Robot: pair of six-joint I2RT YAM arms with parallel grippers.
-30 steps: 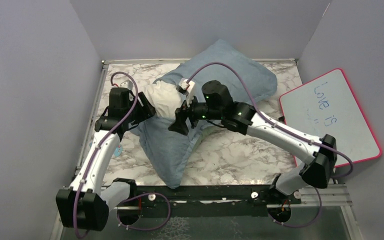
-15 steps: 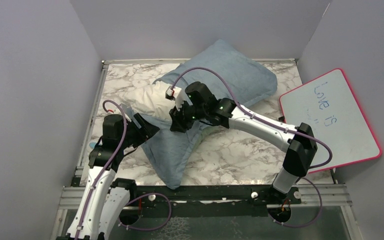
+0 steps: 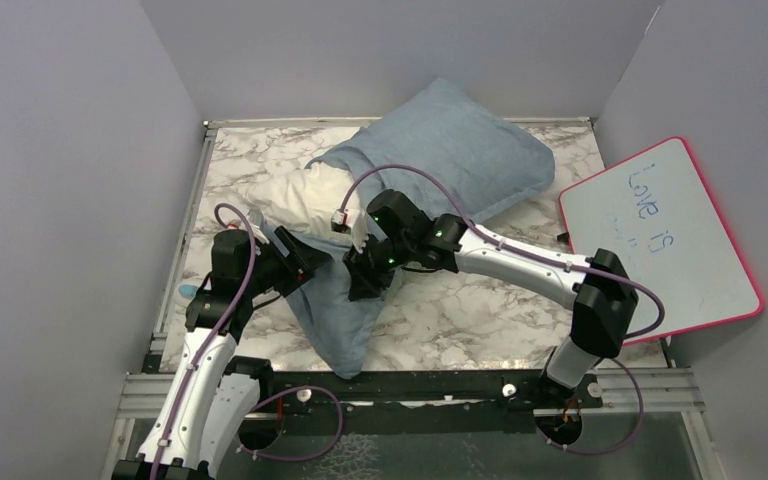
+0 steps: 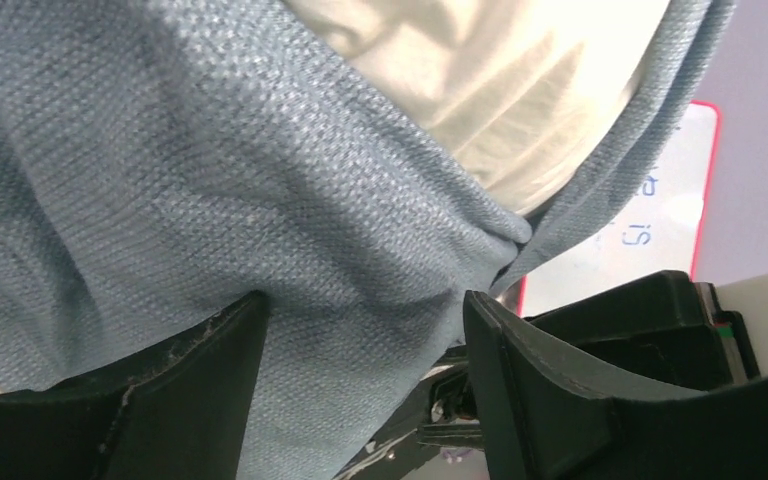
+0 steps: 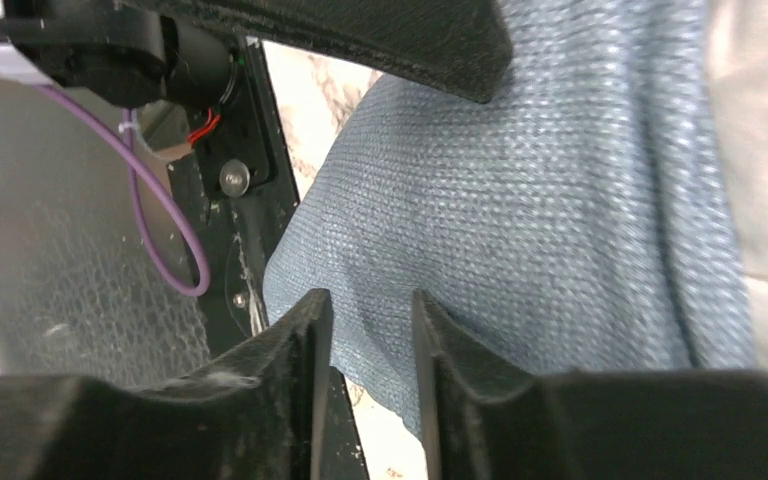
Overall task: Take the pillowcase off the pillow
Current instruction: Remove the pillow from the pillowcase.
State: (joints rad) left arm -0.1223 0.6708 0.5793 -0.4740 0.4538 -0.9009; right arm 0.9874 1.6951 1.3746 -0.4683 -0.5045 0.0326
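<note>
The grey-blue pillowcase (image 3: 450,140) still covers the far part of the white pillow (image 3: 295,200), whose near left end is bare. A loose flap of the case (image 3: 345,320) trails toward the near edge. My left gripper (image 3: 300,262) is open at the flap's left side; in the left wrist view its jaws (image 4: 360,310) stand wide apart with pillowcase cloth (image 4: 210,180) lying between them and pillow (image 4: 480,90) above. My right gripper (image 3: 365,275) is partly open at the flap; in the right wrist view (image 5: 372,310) its jaws stand a little apart with cloth (image 5: 520,200) between them.
A pink-rimmed whiteboard (image 3: 660,230) leans at the right edge of the marble table (image 3: 480,310). Grey walls enclose the left, back and right. The black base rail (image 3: 410,385) runs along the near edge. The two grippers are close together.
The left arm has drawn back toward the near left and more white pillow is bared. The right gripper has moved toward the near edge.
</note>
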